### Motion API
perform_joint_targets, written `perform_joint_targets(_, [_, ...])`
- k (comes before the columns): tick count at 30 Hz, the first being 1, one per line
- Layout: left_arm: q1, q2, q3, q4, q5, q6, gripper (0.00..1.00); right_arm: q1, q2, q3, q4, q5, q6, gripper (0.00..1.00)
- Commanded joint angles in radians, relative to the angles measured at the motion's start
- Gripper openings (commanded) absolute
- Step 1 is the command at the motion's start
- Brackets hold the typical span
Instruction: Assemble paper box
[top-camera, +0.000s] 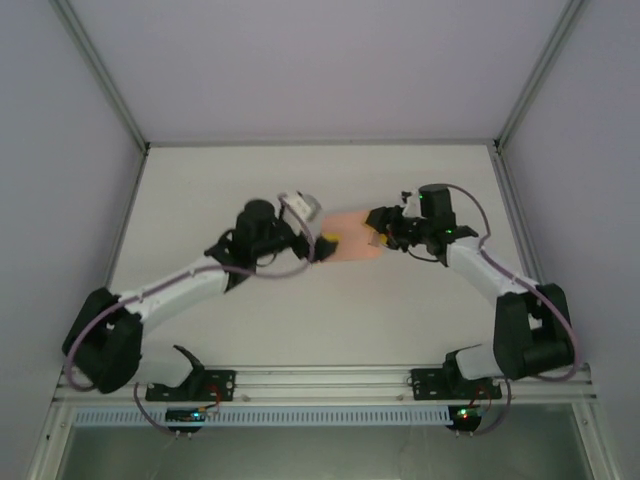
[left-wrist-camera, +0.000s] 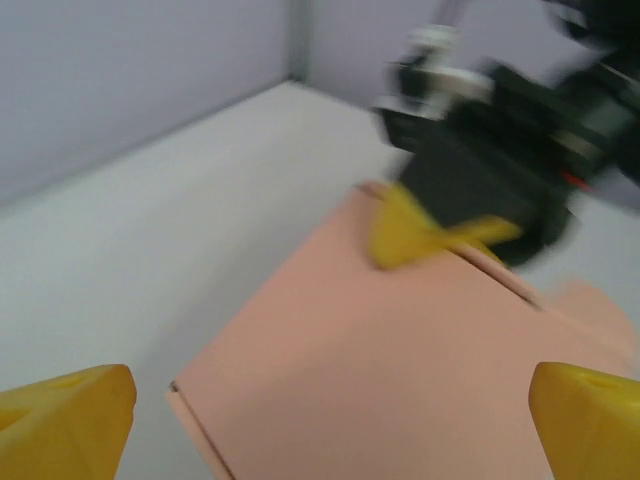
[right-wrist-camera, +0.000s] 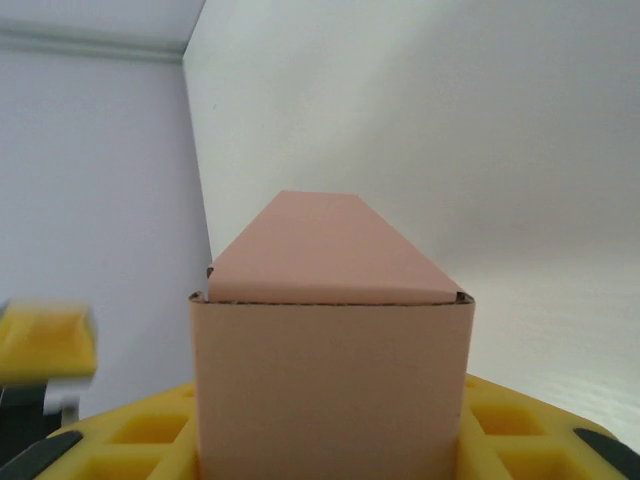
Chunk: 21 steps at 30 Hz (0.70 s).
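Smooth salmon-pink card paper box (top-camera: 350, 240), in right claw's (top-camera: 377, 236) pinch at 3 o'clock; left claw (top-camera: 326, 243) spread at 9 o'clock.

The white table (top-camera: 300, 325) stands between pale grey walls (top-camera: 60, 150).

The paper box (top-camera: 350, 248) was at the middle of the table (top-camera: 300, 180), left end effector (top-camera: 322, 245) just beside it at 9 o'clock, right end effector (top-camera: 378, 232) touching its edge at 3 o'clock.
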<state>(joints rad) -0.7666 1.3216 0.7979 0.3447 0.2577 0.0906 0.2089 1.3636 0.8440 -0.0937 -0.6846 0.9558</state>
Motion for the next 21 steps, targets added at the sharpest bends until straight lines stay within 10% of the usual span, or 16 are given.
perform_joint_targets(1, [-0.109,-0.021,-0.082,0.064,-0.217,0.398,1.00,-0.053,-0.069,0.030,-0.199,-0.028,0.116,0.42])
perform_joint_targets(11, [-0.227,0.149,0.000,0.113,-0.473,0.627,0.97,-0.085,-0.108,0.090,-0.342,-0.141,0.145,0.45])
perform_joint_targets(21, [-0.227,0.166,-0.012,0.200,-0.489,0.617,0.67,-0.091,-0.109,0.055,-0.353,-0.182,0.167,0.46])
